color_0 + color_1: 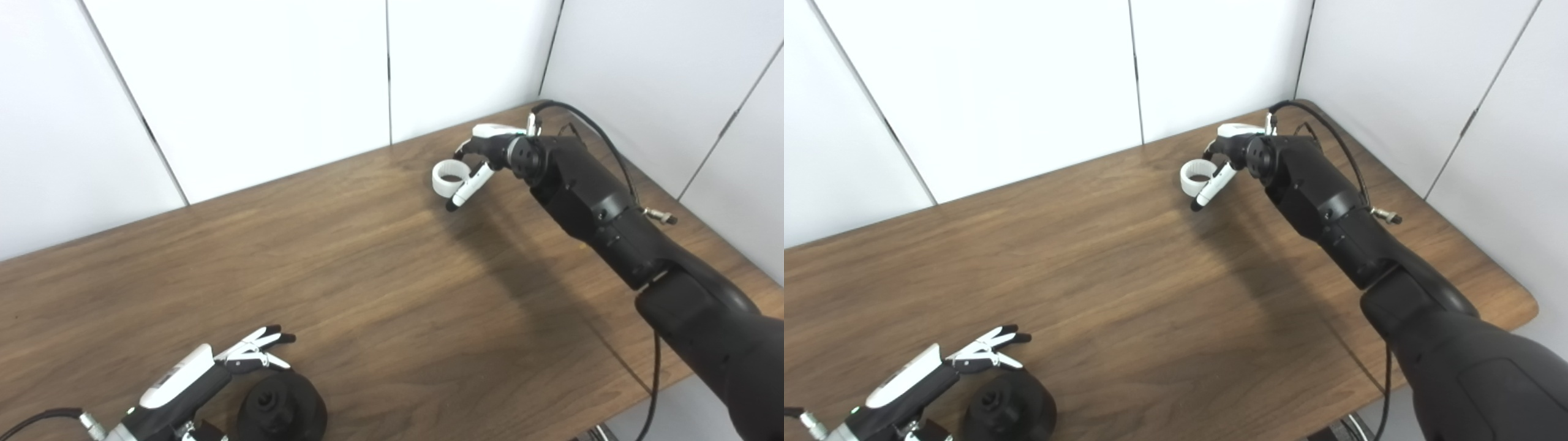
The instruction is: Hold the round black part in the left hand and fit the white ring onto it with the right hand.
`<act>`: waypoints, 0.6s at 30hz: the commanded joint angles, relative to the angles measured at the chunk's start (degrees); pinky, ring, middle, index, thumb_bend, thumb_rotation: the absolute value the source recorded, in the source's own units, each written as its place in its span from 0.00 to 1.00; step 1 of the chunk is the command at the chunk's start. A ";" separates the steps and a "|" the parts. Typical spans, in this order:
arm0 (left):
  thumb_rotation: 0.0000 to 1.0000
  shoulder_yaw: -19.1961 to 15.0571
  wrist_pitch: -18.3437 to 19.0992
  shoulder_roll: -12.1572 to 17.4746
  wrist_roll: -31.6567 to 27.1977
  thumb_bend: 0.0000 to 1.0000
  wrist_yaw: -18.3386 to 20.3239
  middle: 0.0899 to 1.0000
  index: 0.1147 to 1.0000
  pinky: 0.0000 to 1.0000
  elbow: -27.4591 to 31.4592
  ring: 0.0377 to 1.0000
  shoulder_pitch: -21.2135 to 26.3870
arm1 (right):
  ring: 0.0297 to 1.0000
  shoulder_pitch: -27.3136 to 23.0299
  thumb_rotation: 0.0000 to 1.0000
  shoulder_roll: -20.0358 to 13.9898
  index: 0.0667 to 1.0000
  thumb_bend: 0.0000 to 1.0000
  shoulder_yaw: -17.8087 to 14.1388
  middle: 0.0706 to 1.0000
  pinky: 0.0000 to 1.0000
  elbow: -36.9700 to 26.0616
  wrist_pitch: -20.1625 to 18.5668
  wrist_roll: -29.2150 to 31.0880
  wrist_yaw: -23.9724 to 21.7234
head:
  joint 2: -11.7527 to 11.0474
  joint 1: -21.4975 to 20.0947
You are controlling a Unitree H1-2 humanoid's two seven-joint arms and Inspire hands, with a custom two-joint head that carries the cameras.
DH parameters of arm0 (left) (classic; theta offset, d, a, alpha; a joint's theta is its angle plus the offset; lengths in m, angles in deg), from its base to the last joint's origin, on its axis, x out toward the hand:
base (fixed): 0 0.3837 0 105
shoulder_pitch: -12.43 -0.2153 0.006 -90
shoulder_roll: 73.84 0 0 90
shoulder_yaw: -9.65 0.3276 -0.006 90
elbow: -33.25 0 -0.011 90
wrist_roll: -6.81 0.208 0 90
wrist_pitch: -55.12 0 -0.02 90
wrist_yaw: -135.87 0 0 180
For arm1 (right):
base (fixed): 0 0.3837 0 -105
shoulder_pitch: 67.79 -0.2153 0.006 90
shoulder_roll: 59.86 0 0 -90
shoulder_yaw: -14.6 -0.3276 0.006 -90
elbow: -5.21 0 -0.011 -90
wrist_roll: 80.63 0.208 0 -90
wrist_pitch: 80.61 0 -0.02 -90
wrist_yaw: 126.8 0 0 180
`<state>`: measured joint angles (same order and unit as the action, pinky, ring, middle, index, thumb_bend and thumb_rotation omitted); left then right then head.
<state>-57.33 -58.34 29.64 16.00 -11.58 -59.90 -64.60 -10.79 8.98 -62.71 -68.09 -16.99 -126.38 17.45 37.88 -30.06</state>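
At the lower left of the frame, the robot's left hand [202,370] holds the round black part [282,407] over the wooden bench [367,288], its fingers spread, though contact beneath the palm cannot be made out. Across a wide stretch of bare wood, at the upper right of the frame, the right hand [490,153] reaches toward the far corner, its fingers partly curled around the white ring [450,176], one fingertip pointing down beside it. Whether the ring is pinched firmly or merely touched cannot be told. The step in hand looks to be securing the ring: the right hand should close squarely on the ring's rim without tipping it, while the left keeps its hold on the black part's body, leaving the top face clear to receive the ring.
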 commanded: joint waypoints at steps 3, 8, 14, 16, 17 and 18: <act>0.06 0.14 2.06 2.21 1.43 0.52 2.02 0.93 0.42 0.93 0.32 1.00 -0.51 | 0.94 -2.26 0.47 -1.03 0.86 1.00 -0.13 0.98 0.92 -0.41 -0.41 -0.04 2.42 | 0.08 -0.02; 0.06 0.02 2.33 2.26 1.30 0.52 2.05 0.93 0.42 0.93 0.42 1.00 -0.71 | 0.92 -1.62 0.40 -0.62 0.83 0.97 -0.22 0.95 0.86 0.06 0.31 0.58 6.29 | 0.29 0.68; 0.06 0.05 2.94 2.41 1.61 0.52 2.16 0.93 0.42 0.92 1.19 1.00 -0.80 | 0.89 -0.49 0.31 0.50 0.77 0.87 -1.22 0.90 0.79 0.69 2.23 2.12 13.65 | 0.46 0.84; 0.06 0.11 3.02 2.39 1.48 0.52 2.21 0.93 0.42 0.92 1.09 1.00 -0.77 | 0.87 -0.21 0.28 0.90 0.75 0.83 -1.71 0.89 0.78 0.93 3.15 3.02 15.93 | 0.50 0.99; 0.06 0.15 3.24 2.42 1.46 0.52 2.28 0.93 0.42 0.93 1.15 1.00 -0.75 | 0.87 -0.11 0.27 1.06 0.73 0.82 -1.88 0.88 0.78 0.95 3.43 3.42 16.86 | 0.50 0.99; 0.06 0.16 3.31 2.42 1.47 0.52 2.28 0.93 0.42 0.93 1.17 1.00 -0.77 | 0.86 0.00 0.25 1.20 0.71 0.80 -1.96 0.87 0.78 0.97 3.83 3.68 17.92 | 0.50 0.99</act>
<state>-57.50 -57.29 30.08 16.12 -11.58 -58.66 -64.99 -8.12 11.32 -63.38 -66.18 -14.81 -122.99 32.24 38.32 -29.00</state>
